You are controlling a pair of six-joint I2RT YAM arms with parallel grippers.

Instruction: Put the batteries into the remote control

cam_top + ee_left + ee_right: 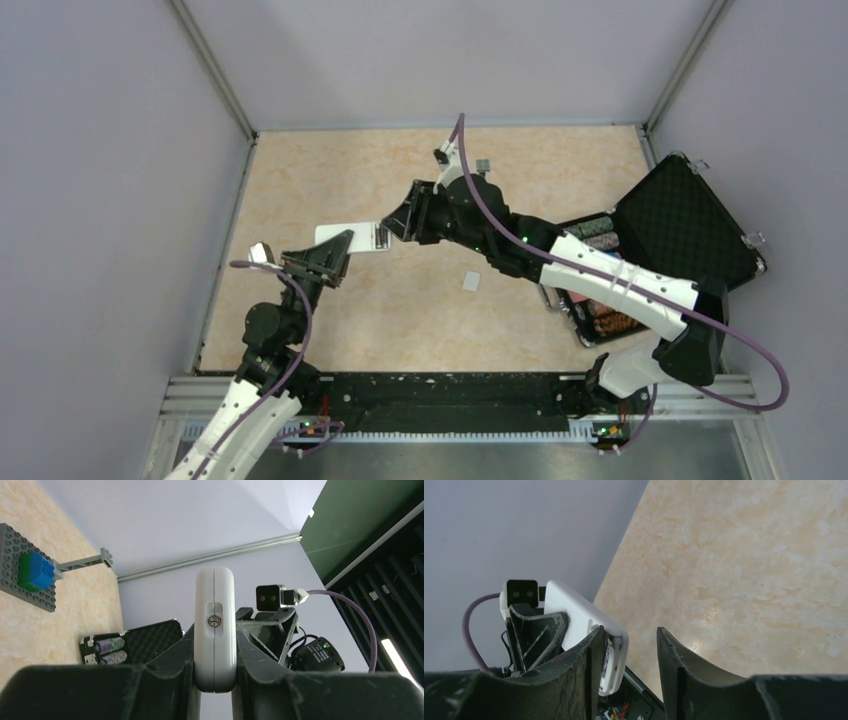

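left pincer (214,652) clamped on the remote control (215,600) — right pincer (630,635) spread apart at its end

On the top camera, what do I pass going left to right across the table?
remote → right claw → grey piece → case

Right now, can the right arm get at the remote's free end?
Likely yes. The left jaws clamp the remote around its middle; its free end sticks out, and the right jaws stand open right beside it, nothing between.
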